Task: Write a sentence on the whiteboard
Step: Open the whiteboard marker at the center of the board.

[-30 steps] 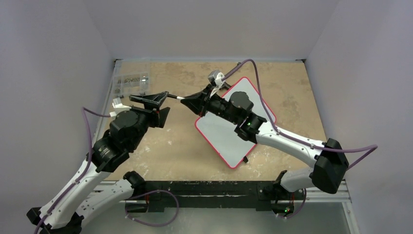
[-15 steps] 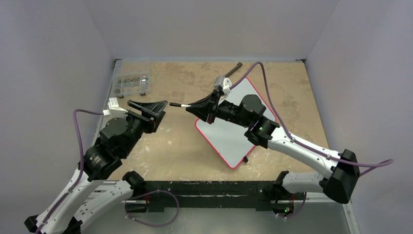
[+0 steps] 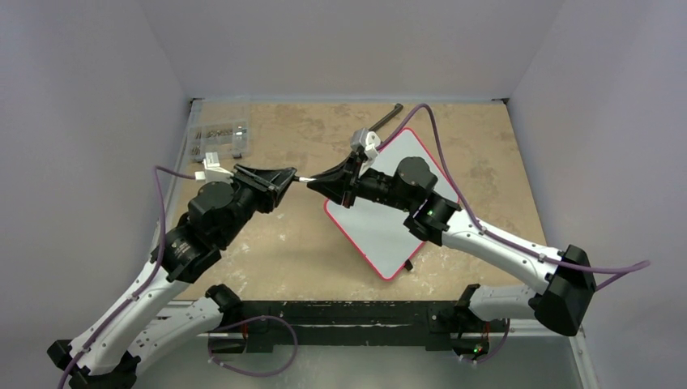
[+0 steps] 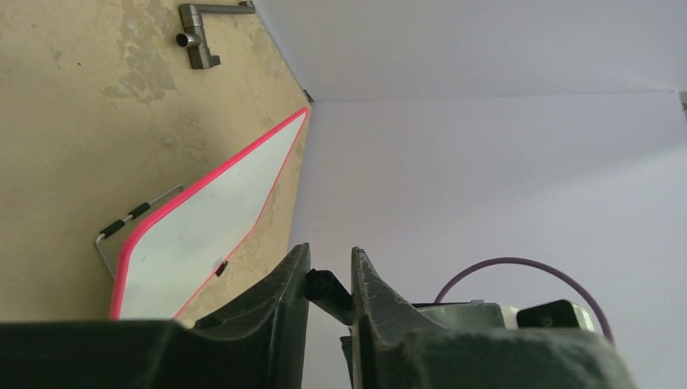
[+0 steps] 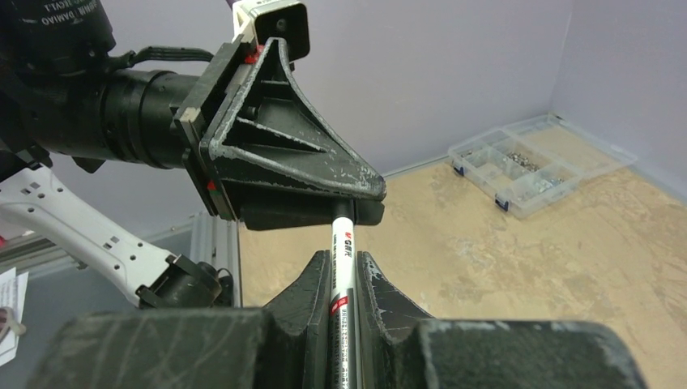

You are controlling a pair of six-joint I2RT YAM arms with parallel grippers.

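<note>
I read both arms as raised above the counter [image 3: 486,146] and meeting tip to tip in the air, just left of the whiteboard [image 3: 379,235]. The right hand [image 3: 317,180] is pressed together on the barrel of a marker [image 5: 341,243], a white tube with red and black print, which runs straight out between its fingers towards the left arm. The left hand [image 5: 356,203] is set over the far end of that marker. In the left wrist view its two fingers stand close on either side of the black cap [image 4: 324,285] but do not yet pinch it. The whiteboard lies flat on the counter, right of centre and turned cornerwise to the counter's edges. Its thin red rim and pale grey-white surface show in the top view and the left wrist view. The right forearm passes over the far half of the board, so I cannot see that part of its surface. A small black foot [image 3: 409,264] projects at the board's near edge. A clear compartment box [image 3: 217,136] of small parts rests near the far left corner of the counter, well apart from the board. A grey metal bar [image 3: 387,117] lies near the far edge, just beyond the board's far corner.
</note>
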